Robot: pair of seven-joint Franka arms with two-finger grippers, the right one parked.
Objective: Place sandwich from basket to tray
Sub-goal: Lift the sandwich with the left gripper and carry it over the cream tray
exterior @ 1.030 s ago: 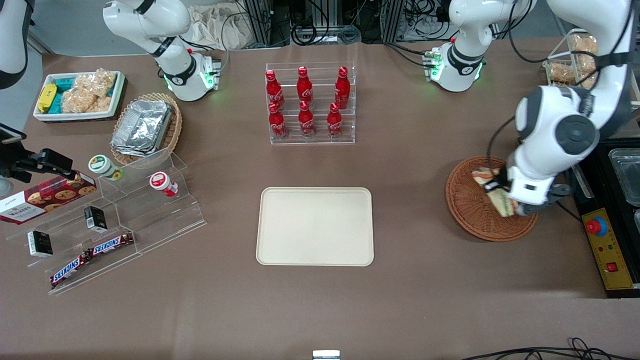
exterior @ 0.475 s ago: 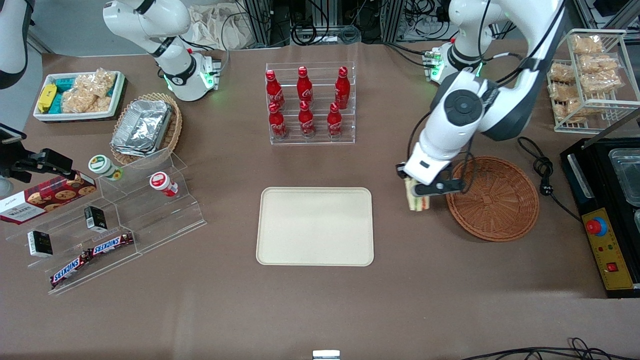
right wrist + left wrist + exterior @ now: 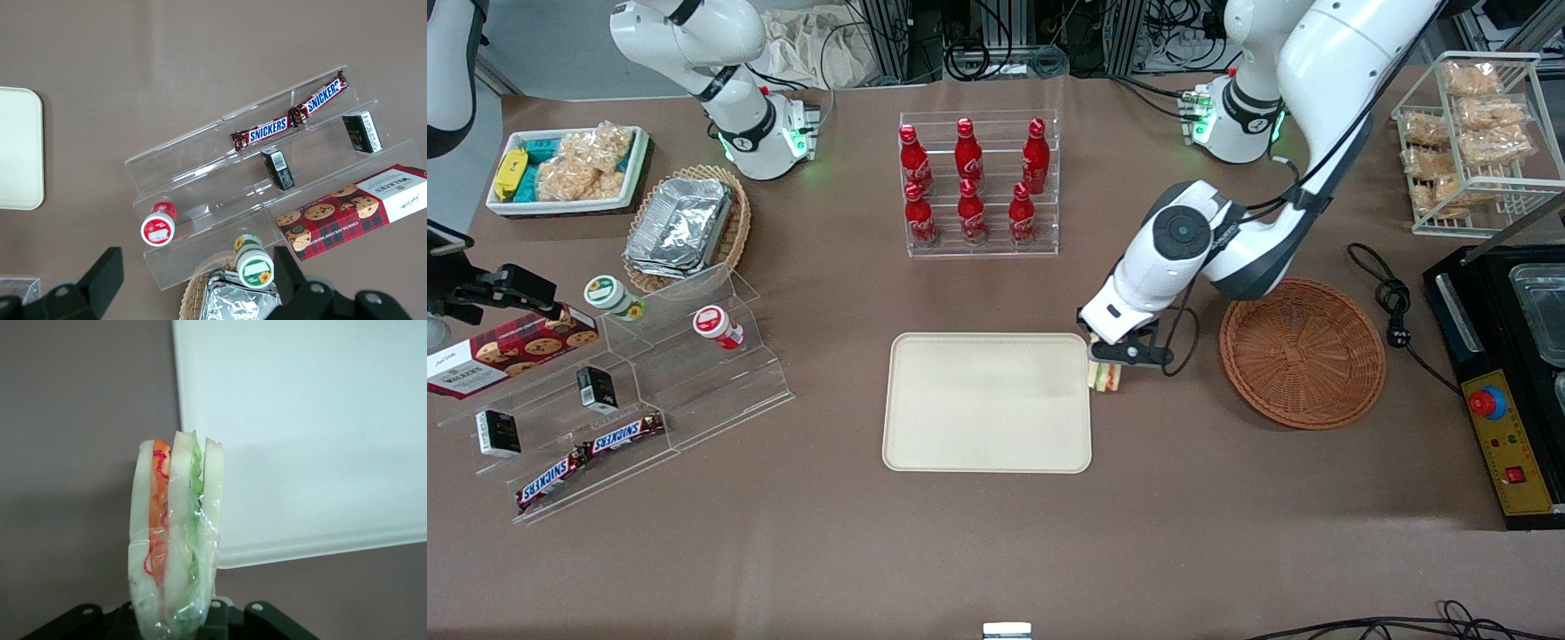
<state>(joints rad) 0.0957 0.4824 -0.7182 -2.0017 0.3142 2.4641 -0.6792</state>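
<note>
My left gripper [image 3: 1110,363] hangs in the air just beside the cream tray's [image 3: 987,402] edge that faces the working arm's end, shut on the clear-wrapped sandwich [image 3: 1107,377]. The wrist view shows the sandwich [image 3: 175,540] upright between the jaws, pale bread with orange, red and green layers, over brown table right at the tray's [image 3: 313,420] rounded corner. The round reddish-brown wicker basket [image 3: 1303,352] lies toward the working arm's end with nothing in it.
An acrylic rack of red cola bottles [image 3: 978,182] stands farther from the front camera than the tray. A black cable and plug [image 3: 1392,307] lie beside the basket, next to a black control box [image 3: 1507,427]. A wire rack of bagged snacks [image 3: 1472,133] stands nearby.
The gripper lifted the sandwich out of the basket and carried it across the table toward the tray; it now hovers at the tray's edge. The basket is left with nothing in it.
</note>
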